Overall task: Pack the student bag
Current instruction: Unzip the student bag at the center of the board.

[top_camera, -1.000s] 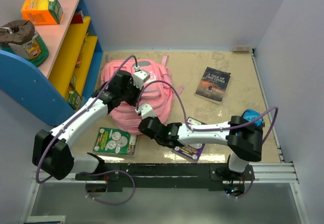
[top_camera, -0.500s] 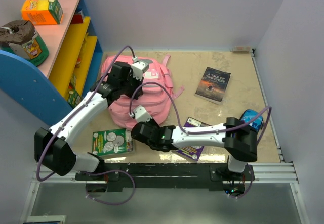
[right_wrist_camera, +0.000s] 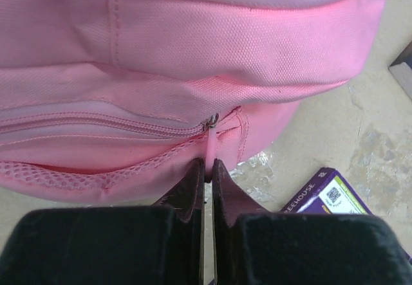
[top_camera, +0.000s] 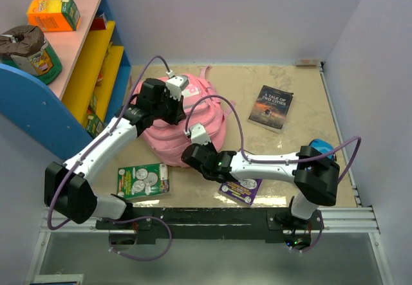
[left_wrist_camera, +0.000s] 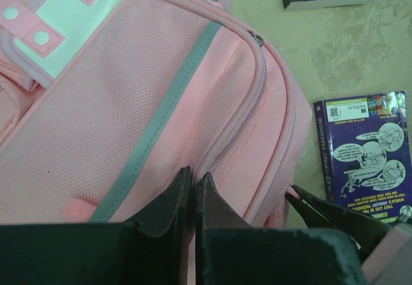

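The student bag [top_camera: 183,127] lies at the left rear of the table [top_camera: 302,143], its left side just beside the blue and yellow shelf [top_camera: 96,79]. My right gripper [right_wrist_camera: 205,169] sits at the bag's near bottom edge, its jaws clamped together on the thin pink zip pull [right_wrist_camera: 208,145] of a side pocket. My left gripper [left_wrist_camera: 192,183] is on top of the bag with its jaws drawn to a thin slit and the tips pressed into the pink front panel beside a zip seam; I cannot tell whether a fold is caught between them.

The dark book [top_camera: 271,107] to the right reads "A TALE OF TWO CITIES". The purple book [top_camera: 241,187] under my right arm shows "EEHOUSE" on its spine. A green booklet [top_camera: 143,179] lies near the front left. Bare tabletop separates bag and dark book.
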You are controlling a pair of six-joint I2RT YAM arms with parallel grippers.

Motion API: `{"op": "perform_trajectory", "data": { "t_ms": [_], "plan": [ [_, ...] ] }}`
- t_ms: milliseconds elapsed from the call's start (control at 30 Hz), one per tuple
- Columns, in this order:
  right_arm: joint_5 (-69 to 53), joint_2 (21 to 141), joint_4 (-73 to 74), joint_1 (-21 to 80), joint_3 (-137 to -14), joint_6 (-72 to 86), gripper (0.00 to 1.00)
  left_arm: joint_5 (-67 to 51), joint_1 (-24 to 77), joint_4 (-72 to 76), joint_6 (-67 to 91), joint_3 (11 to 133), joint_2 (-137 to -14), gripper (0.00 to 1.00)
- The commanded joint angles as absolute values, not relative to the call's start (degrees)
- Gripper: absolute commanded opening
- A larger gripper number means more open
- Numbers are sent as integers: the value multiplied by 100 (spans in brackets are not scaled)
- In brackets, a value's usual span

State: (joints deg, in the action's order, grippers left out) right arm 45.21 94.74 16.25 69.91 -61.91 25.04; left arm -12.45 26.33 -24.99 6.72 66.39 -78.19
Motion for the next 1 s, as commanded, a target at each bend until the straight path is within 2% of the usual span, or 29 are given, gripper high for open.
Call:
{"op": "perform_trajectory", "data": {
  "t_ms": [0, 133, 200, 233, 267, 367, 467, 633, 767, 967],
  "plan": [
    [4421, 9405, 1196, 6786, -5872, 2821, 0, -1889, 2672, -1846, 897, 6847, -7400, 0],
    [4412, 9255, 1064, 6592, -5634, 2839, 0, -1986, 2672, -1881, 598, 6882, -7418, 0],
    [4368, 9115, 950, 6592, -5511, 2839, 0, -1969, 2707, -1942, 221, 6856, -7444, 11],
    [4342, 9071, 906, 6592, -5467, 2839, 0, -1960, 2724, -2047, 37, 6821, -7514, 21],
    [4307, 8983, 870, 6592, -5397, 2865, 0, -1969, 2725, -2126, -191, 6820, -7549, 35],
    [4219, 8851, 704, 6592, -5222, 2944, 0, -2092, 2725, -2364, -439, 6724, -7655, 50],
    [4166, 8798, 572, 6592, -5072, 3014, 0, -2188, 2725, -2242, -571, 6469, -7533, 60],
    [4157, 8815, 501, 6592, -4922, 3120, 0, -2539, 2725, -2766, -1264, 6504, -7366, 70],
    [4140, 8815, 413, 6592, -4808, 3199, 0, -2558, 2716, -3338, -2570, 6355, -7190, 77],
    [4122, 8772, 352, 6539, -4729, 3226, 0, -2681, 2707, -4482, -4295, 6223, -7198, 78]
  ]
}}
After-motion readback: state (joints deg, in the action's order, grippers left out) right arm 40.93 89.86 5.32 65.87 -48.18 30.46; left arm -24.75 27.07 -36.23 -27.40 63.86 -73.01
